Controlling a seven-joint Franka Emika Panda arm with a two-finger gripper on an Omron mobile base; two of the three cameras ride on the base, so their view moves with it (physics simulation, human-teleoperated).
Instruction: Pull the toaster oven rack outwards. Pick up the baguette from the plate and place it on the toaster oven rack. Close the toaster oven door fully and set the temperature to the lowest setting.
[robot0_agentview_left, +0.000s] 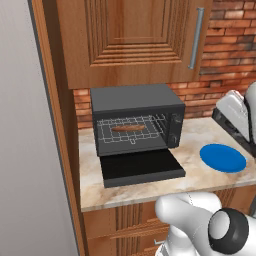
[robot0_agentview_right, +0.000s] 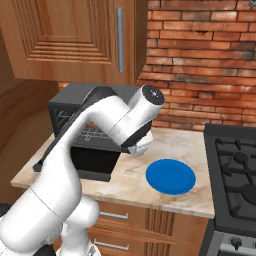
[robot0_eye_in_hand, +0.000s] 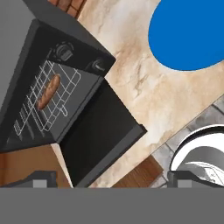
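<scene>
With my gripper (robot0_eye_in_hand: 109, 186) released and empty, I am near the lowered toaster oven door (robot0_agentview_left: 141, 168), which is still fully open, with the baguette (robot0_agentview_left: 128, 128) inside.

Three views on one counter corner

The left base view faces the toaster oven (robot0_agentview_left: 136, 119) nearly head-on from close by; the right base view looks across the arm, oven at left, stove (robot0_agentview_right: 235, 165) at right. The rolled hand view looks down from above. All share oven, plate (robot0_agentview_left: 223, 158) and counter (robot0_agentview_left: 200, 175).
</scene>
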